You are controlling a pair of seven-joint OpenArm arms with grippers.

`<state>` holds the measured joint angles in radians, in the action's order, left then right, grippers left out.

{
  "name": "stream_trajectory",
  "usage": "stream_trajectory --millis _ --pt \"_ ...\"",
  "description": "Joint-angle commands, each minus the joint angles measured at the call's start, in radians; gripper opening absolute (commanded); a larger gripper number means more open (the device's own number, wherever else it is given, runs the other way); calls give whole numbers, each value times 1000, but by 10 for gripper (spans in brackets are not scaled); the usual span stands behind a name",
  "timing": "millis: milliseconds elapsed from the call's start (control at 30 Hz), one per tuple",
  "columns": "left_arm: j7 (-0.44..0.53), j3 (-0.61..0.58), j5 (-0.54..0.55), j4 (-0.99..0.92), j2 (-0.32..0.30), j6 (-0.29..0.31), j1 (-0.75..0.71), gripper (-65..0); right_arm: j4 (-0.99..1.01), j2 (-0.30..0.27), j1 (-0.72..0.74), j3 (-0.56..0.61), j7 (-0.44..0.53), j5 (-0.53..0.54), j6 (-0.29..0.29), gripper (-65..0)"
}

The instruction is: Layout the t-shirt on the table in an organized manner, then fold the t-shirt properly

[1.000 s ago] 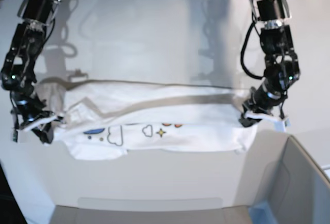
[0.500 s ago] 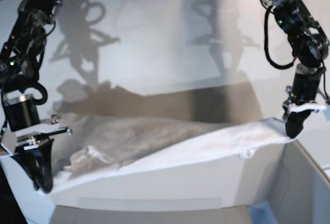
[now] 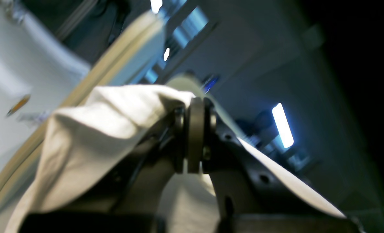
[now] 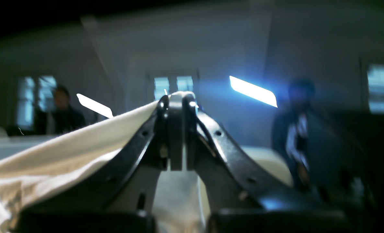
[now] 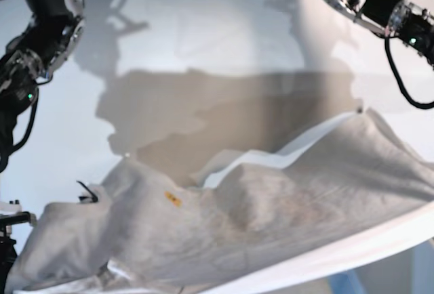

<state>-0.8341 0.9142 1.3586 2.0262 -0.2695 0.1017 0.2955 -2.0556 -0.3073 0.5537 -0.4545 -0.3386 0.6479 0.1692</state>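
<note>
Two sets of fingers pinching t-shirt [image 5: 271,219] edges, left [image 3: 195,136], right [image 4: 175,136]; cloth billowing above table [image 5: 203,30]

Black arms [image 5: 400,16], seemingly cabled

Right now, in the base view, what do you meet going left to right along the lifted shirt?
Black tag → small yellow-orange label → folded ridge at the middle of the t-shirt → raised peak of cloth near the right edge, all over the table.
</note>
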Motion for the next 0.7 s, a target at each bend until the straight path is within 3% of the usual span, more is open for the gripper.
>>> stream_trajectory --millis 0,133,333,433,667 --pt "40 27 15 12 -47 -10 18 -650 -10 -30 56 -8 40 5 -24 -650" --pt "40 104 114 14 -104 -10 15 -650 -10 -37 116 -33 42 68 -84 -650" --pt "37 201 125 14 -127 -10 -25 -650 -10 -36 128 -135 42 189 -92 -650" --pt "37 248 125 14 -126 -10 -97 -650 -10 -34 67 -194 37 247 -92 -650" --pt "28 282 125 14 -129 -10 -204 -650 -9 -33 -97 -204 36 247 -92 -650"
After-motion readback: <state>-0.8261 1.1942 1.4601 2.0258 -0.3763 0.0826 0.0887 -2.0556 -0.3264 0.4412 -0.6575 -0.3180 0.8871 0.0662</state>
